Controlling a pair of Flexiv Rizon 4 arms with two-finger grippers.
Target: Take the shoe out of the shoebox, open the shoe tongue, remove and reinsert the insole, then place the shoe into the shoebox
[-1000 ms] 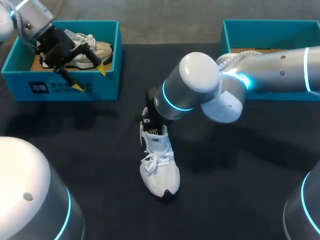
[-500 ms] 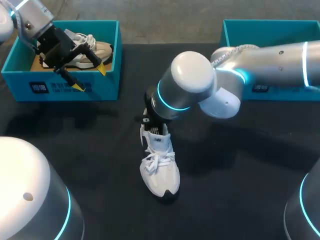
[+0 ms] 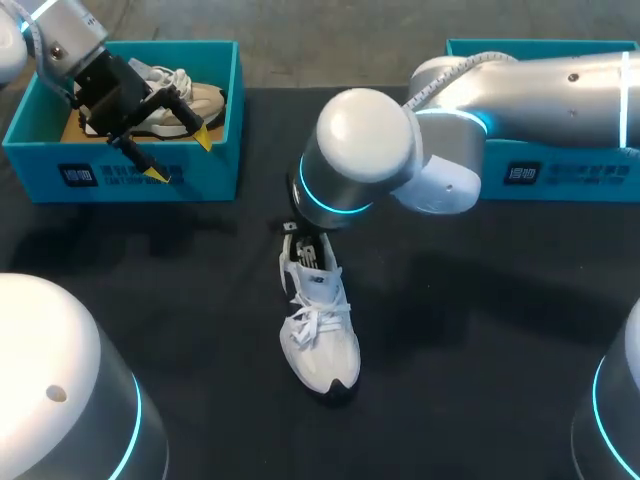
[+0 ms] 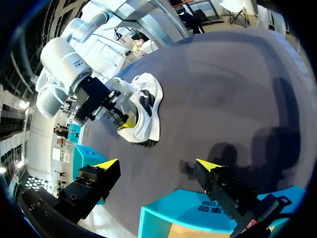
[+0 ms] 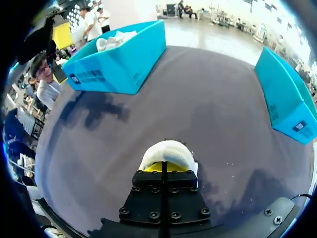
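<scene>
Jaws on the right arm (image 3: 365, 150) are seen drawn together at the heel opening of the white shoe (image 3: 318, 320); whether anything is pinched cannot be told. Jaws on the left arm (image 3: 70, 45) are spread wide, empty, over the left shoebox (image 3: 215, 170). With the shoe lying out on the tabletop (image 3: 480, 350), step 1 is judged done; the insole work and reboxing are judged left.

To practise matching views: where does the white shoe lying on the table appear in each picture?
Head: shoe in the middle.
Left wrist: shoe well beyond the left gripper.
Right wrist: shoe just ahead of the right gripper.
Shared landmark: left box.
</scene>
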